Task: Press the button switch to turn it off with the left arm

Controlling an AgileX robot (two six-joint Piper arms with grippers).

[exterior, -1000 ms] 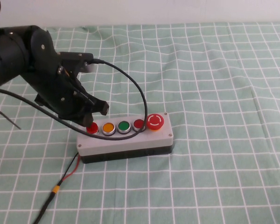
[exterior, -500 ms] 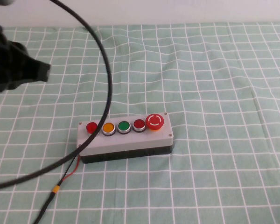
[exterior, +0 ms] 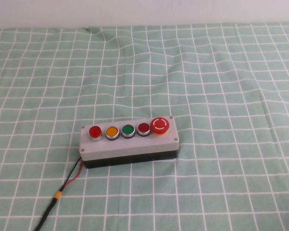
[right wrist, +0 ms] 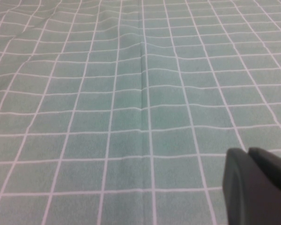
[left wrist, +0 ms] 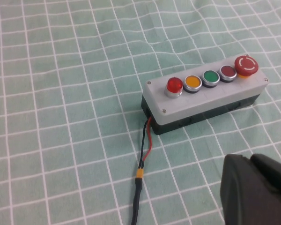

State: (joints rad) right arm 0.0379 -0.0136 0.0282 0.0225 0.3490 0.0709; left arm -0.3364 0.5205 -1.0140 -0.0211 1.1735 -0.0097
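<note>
Grey switch box [exterior: 129,140], five buttons; grippers aloft.

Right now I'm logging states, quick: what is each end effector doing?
Left end effector: shut, empty, back from the switch box.
Right end effector: shut, empty, over cloth.

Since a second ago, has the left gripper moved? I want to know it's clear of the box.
Yes. The left gripper has withdrawn from the switch box's leftmost red button, leaving the high view entirely. Right gripper stays parked.
</note>
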